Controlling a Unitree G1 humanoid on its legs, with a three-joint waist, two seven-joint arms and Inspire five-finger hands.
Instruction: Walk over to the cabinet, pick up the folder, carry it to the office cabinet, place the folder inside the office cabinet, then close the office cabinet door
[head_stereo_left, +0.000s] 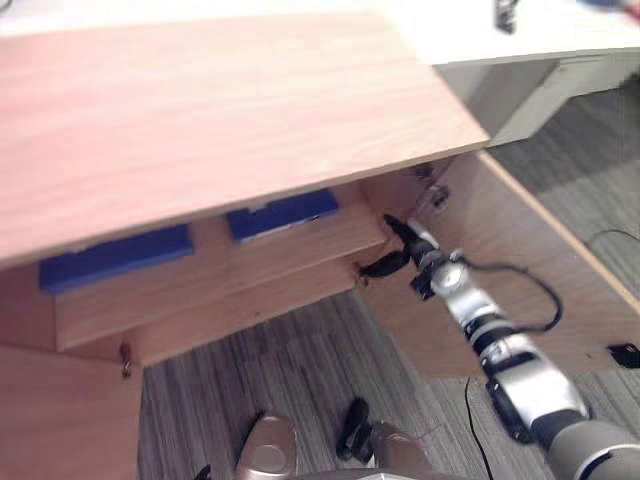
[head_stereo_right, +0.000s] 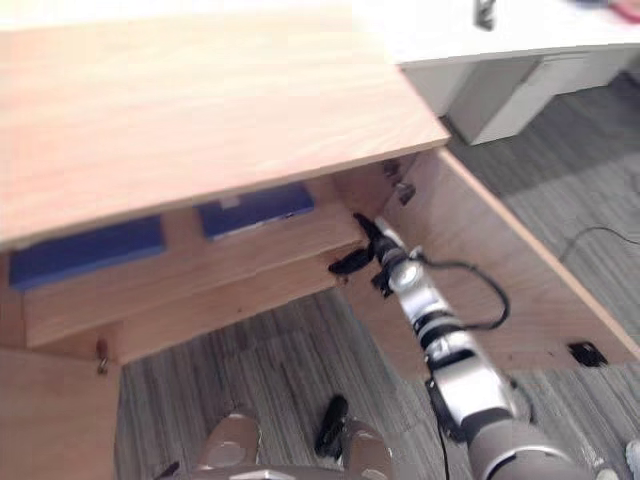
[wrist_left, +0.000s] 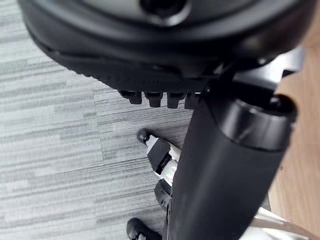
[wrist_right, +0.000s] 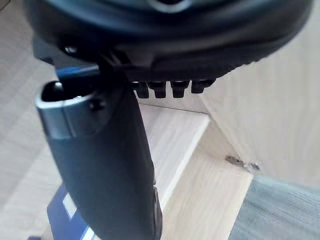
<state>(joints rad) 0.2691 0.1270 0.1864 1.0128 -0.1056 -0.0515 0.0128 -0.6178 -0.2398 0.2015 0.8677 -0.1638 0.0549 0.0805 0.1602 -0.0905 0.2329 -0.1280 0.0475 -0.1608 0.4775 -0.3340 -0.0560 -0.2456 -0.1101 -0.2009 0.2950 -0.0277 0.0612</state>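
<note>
Lying on the office cabinet (head_stereo_left: 200, 120) shelf, the blue folder (head_stereo_left: 283, 214) looks placed. The right robot hand (head_stereo_left: 405, 240) hovers released beside it, the left robot hand (wrist_left: 150, 50) hangs slack, and the open door (head_stereo_left: 520, 260) is not yet closed.

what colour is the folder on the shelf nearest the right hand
The folder is blue; it shows best in the left eye view.

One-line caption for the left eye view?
Right robot hand reaches into the open office cabinet, blue folders lying on its shelf.

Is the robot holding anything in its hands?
No, nothing. The right hand reaches empty toward the shelf, apart from the nearer blue folder; the left hand hangs empty.
</note>
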